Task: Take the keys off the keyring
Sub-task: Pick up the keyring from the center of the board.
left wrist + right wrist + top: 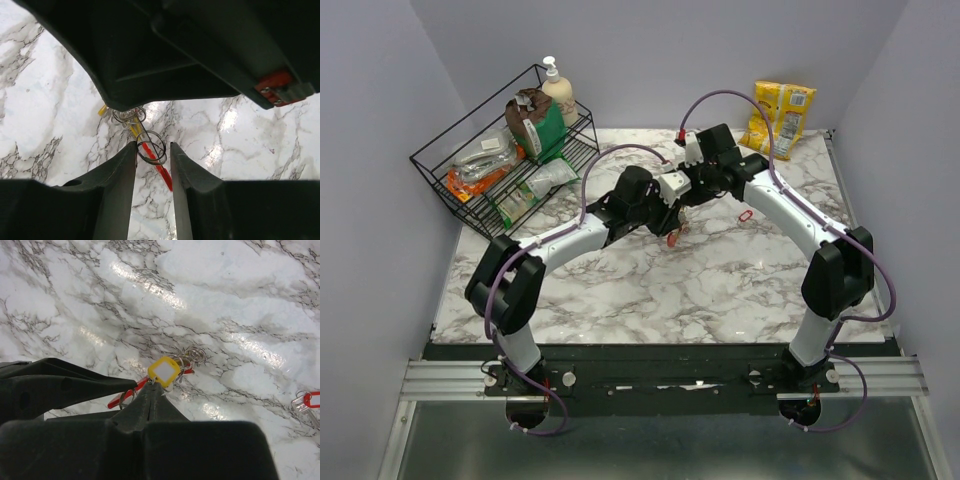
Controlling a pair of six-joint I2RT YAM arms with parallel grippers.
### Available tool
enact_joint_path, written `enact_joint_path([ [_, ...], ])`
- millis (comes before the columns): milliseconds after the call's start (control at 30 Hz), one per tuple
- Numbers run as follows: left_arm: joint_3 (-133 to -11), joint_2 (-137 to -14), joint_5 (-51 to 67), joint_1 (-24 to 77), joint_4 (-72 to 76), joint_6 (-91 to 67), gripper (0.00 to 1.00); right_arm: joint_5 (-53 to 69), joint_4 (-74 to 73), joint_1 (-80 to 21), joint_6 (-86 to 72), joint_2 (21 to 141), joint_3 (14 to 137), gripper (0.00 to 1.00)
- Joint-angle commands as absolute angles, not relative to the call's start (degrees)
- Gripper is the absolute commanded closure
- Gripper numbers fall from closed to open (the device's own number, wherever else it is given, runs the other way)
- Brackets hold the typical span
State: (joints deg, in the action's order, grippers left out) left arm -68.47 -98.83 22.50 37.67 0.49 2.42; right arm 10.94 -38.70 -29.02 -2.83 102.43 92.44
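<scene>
Keyring (150, 159) hangs off the white, grey-veined marble table (620, 290), between both grippers at the middle of the overhead frame.
It is one thin round ring of silvery wire, double-coiled, sitting between the narrowly parted black fingers of the left gripper (153, 148); whether they pinch it I cannot tell. The right gripper (152, 388) is clenched on the wire bunch just under one square yellow plastic tag (163, 371). One glossy red strip (160, 171) dangles below. A second red tag (313, 399) lies flat at the right edge, well apart.
</scene>
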Motion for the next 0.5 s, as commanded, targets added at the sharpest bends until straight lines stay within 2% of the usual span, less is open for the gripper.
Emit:
enact_joint_path([
  [0, -69.9, -100.7, 19.5, 38.3, 0.3, 3.6, 0.62, 11.3, -38.1, -29.6, -2.5, 101.6, 91.4, 0.99],
  [333, -70.7, -102.0, 19.0, 38.3, 0.1, 4.3, 0.78, 11.8, -38.1, -28.7, -2.2, 100.7, 90.5, 0.99],
  [467, -71.4, -102.4, 19.4, 38.3, -1.4, 4.7, 0.92, 11.8, -38.2, -28.5, -1.8, 100.4, 90.4, 0.99],
])
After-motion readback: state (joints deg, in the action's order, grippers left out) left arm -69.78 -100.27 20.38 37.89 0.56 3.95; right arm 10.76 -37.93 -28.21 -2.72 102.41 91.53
